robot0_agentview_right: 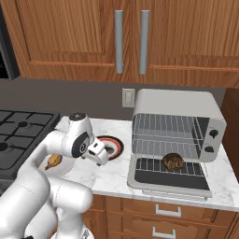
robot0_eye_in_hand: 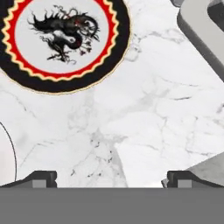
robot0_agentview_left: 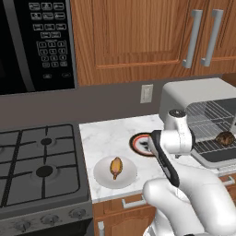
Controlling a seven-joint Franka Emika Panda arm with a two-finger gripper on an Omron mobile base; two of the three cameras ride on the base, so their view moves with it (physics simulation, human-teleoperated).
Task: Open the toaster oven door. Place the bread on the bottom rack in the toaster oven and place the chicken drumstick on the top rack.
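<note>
Gripper (robot0_eye_in_hand: 109, 178) jaws wide apart, holding nothing, pointing down at bare marble counter (robot0_eye_in_hand: 144, 113) between the decorated plate (robot0_eye_in_hand: 65, 43) and the toaster oven door (robot0_agentview_right: 169, 179). Bread (robot0_agentview_right: 173, 161) already on bottom rack. Chicken drumstick (robot0_agentview_left: 116, 167) lies on white plate (robot0_agentview_left: 102, 177), toward the stove side of the gripper, long axis roughly front to back.

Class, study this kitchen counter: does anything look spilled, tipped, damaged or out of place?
Nothing stands out. The toaster oven has its door down, the bread sits on a rack inside, and the chicken drumstick lies on its plate.
</note>
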